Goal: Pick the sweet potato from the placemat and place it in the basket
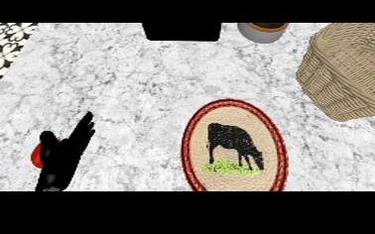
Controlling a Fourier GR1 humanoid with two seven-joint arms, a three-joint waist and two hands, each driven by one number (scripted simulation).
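Note:
The oval woven placemat (pixel 234 144) has a red rim and a black cow picture, and it lies at the lower middle of the counter. Nothing rests on it, and no sweet potato shows anywhere in the head view. The wicker basket (pixel 343 69) stands at the right edge, and its inside is hidden from here. My left hand (pixel 64 153) is at the lower left with its fingers straight and pointing up-right, far from the placemat. It partly covers a small red thing (pixel 34 154). My right hand does not show.
A grey pot with a brown rim (pixel 262 31) and a black block (pixel 181 31) sit at the counter's far edge. A patterned tile strip (pixel 13 42) runs along the upper left corner. Bare marble counter (pixel 132 84) lies between the left hand and the basket.

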